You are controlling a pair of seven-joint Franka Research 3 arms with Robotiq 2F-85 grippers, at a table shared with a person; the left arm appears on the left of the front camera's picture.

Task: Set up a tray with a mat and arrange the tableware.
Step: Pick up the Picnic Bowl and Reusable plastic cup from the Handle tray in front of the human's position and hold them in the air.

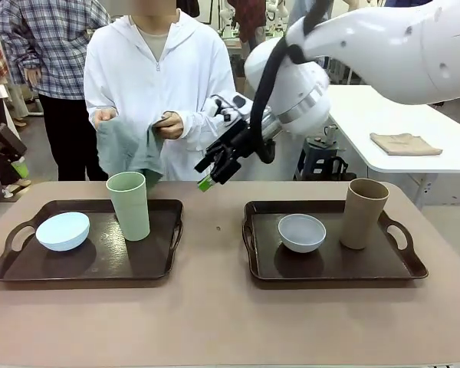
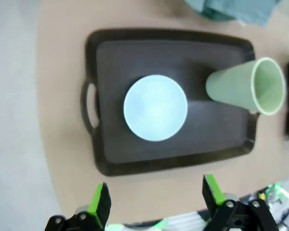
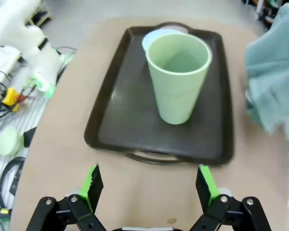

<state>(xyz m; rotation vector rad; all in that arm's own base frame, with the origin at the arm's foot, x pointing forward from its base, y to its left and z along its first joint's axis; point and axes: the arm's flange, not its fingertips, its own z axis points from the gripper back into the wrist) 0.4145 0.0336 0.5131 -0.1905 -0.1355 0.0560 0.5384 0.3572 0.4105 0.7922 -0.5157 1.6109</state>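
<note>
Folded tan cloth (image 1: 405,143) on white table (image 1: 366,108)

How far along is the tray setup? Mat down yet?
Done: bowl and cup stand on each tray: pale blue bowl, green cup on the left tray; white-grey bowl, tan cup on the right tray. In hand: the person holds a grey-green cloth, probably the mat; left gripper and right gripper hover open, empty. Left: no mat lies on either tray yet, so laying it and rearranging tableware remain.
</note>
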